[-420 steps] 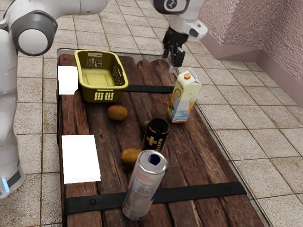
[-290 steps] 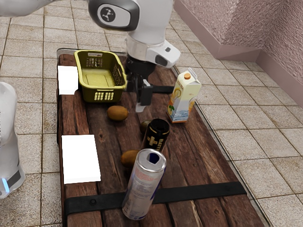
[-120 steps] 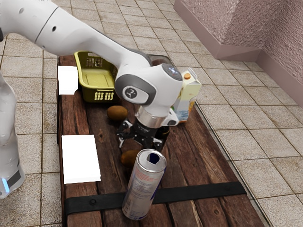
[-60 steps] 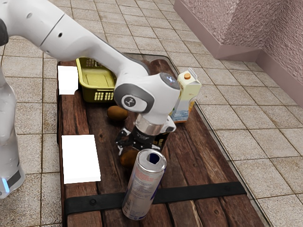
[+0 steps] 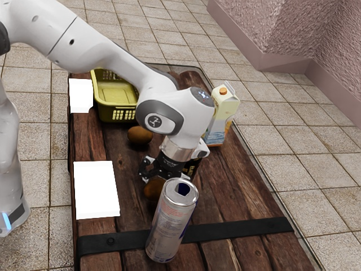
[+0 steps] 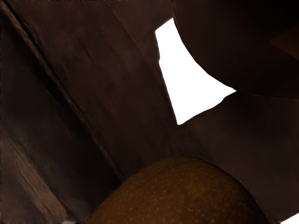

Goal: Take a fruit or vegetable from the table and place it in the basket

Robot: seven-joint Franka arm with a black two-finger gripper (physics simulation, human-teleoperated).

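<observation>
Low over the table, my gripper [image 5: 163,172] is at the brown kiwi-like fruit [image 5: 151,191] behind the tall silver can; that can hides part of both. In the wrist view the same fruit [image 6: 177,196] bulges up large from the lower edge, just under the hand. A second brown fruit [image 5: 140,135] lies on the wood between my hand and the basket. The yellow-green basket [image 5: 117,114] stands at the table's far end, partly behind the arm, and its visible floor is bare.
The silver can [image 5: 172,220] stands close beside my hand, and a black can [image 5: 190,168] is just behind it. A juice carton [image 5: 220,116] stands near the right edge. White panels [image 5: 97,189] lie along the left edge.
From beyond the table's far right, my hand has swung over the table and come down at the fruit beside the silver can. Over the last half second it has hardly moved. The fruits and basket stay put.
</observation>
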